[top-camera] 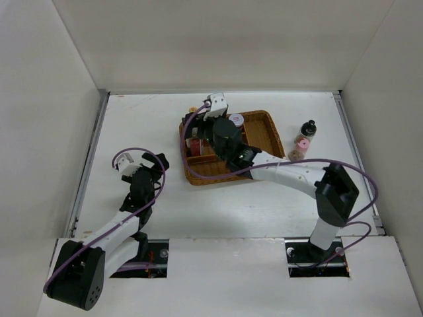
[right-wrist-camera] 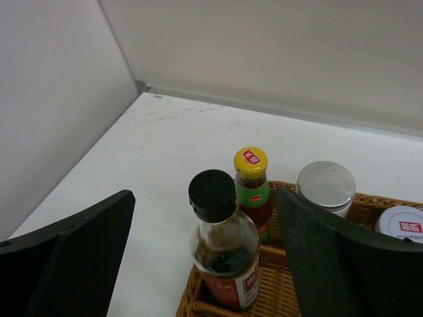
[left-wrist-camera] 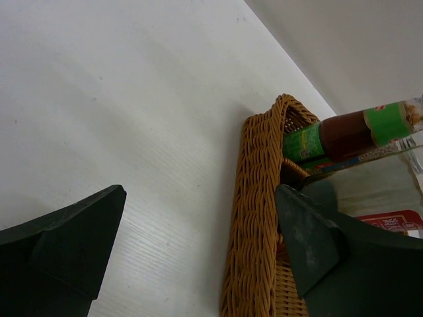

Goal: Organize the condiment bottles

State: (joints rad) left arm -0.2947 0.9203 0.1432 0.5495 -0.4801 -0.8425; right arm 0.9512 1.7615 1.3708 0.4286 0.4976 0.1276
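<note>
The wicker tray (top-camera: 264, 132) holds a tall dark black-capped bottle (right-wrist-camera: 221, 244), a red sauce bottle (right-wrist-camera: 252, 191) with a yellow cap and green band, a silver-lidded jar (right-wrist-camera: 326, 187) and a white-lidded jar (right-wrist-camera: 403, 223). My right gripper (right-wrist-camera: 205, 198) is open over the tray's left end, one finger on each side of the dark bottle and not touching it; it also shows in the top view (top-camera: 203, 122). A black-capped shaker (top-camera: 308, 127) and a pink-lidded shaker (top-camera: 303, 143) stand on the table right of the tray. My left gripper (top-camera: 142, 163) is open and empty.
In the left wrist view the tray's woven rim (left-wrist-camera: 254, 218) rises just beside my right-hand finger (left-wrist-camera: 310, 238), with the red sauce bottle (left-wrist-camera: 350, 129) beyond it. White walls enclose the table on three sides. Bare table lies left of the tray.
</note>
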